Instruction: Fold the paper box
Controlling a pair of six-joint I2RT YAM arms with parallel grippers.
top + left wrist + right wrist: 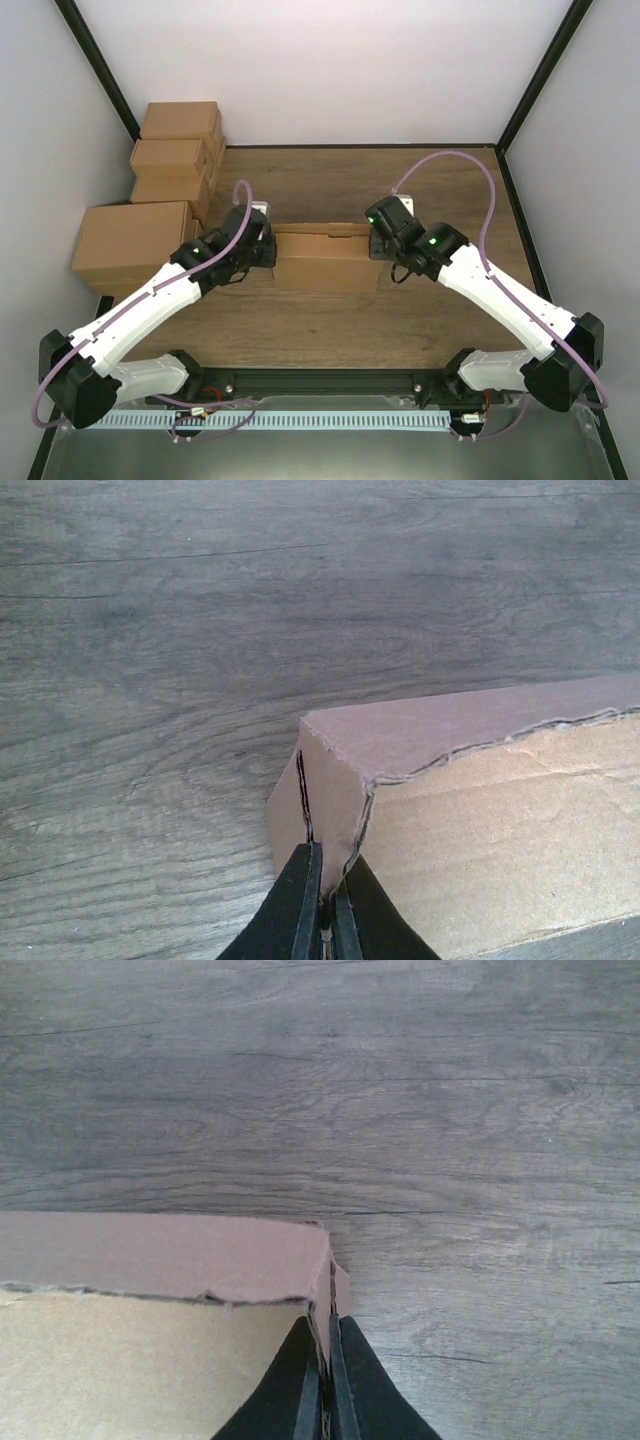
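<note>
The paper box (325, 258) is plain brown cardboard, partly folded up, lying wide across the middle of the wooden table between my two grippers. My left gripper (266, 243) is shut on the box's left end wall; in the left wrist view its black fingers (300, 910) pinch the upright cardboard side (330, 810). My right gripper (378, 243) is shut on the box's right end wall; in the right wrist view its fingers (300, 1390) clamp the thin cardboard edge (322, 1290). The box's long panel (140, 1255) folds over the top.
Three smaller brown cartons (178, 150) are stacked at the back left, with a larger carton (130, 240) in front of them beside my left arm. White walls and black frame posts bound the table (330, 320). The wood surface (200, 630) lies beyond the box.
</note>
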